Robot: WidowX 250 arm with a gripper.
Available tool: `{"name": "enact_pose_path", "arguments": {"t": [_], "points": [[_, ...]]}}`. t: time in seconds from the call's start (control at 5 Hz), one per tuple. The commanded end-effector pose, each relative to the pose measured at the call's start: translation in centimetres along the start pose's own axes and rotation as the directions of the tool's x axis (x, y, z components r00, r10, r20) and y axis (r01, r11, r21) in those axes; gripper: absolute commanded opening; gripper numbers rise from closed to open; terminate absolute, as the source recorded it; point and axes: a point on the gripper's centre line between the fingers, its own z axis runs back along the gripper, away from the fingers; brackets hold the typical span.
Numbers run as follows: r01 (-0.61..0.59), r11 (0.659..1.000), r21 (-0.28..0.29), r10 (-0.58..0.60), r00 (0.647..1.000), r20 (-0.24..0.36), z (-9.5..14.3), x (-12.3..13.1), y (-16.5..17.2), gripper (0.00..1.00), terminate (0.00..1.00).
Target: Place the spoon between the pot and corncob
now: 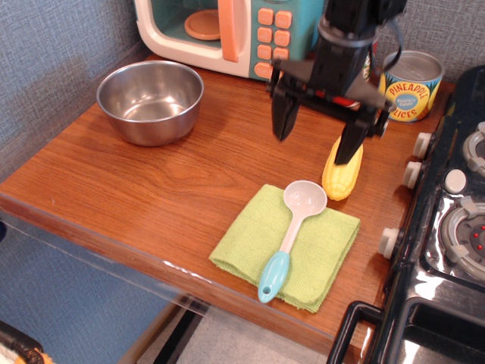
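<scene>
The spoon (293, 230), with a pale bowl and light blue handle end, lies on a green cloth (286, 246) near the table's front edge. The yellow corncob (341, 176) lies just right of the spoon's bowl. The shiny steel pot (150, 101) stands at the back left. My gripper (317, 141) hangs open and empty above the table, behind the spoon. Its right finger is in front of the corncob's far end.
A toy microwave (227, 30) stands at the back. A pineapple slices can (409, 85) stands at the back right. A black toy stove (447, 227) borders the table's right side. Bare wood lies between the pot and the cloth.
</scene>
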Motion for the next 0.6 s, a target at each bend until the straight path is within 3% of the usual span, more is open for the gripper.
{"name": "enact_pose_path", "arguments": {"t": [0.0, 0.4], "points": [[0.043, 0.999, -0.033, -0.043, 0.999, 0.005, -0.3, -2.3, -1.6, 1.0, 0.0], [-0.003, 1.0, 0.006, 0.004, 0.996, -0.089, -3.9, -6.1, -2.6, 1.0, 0.0]]}}
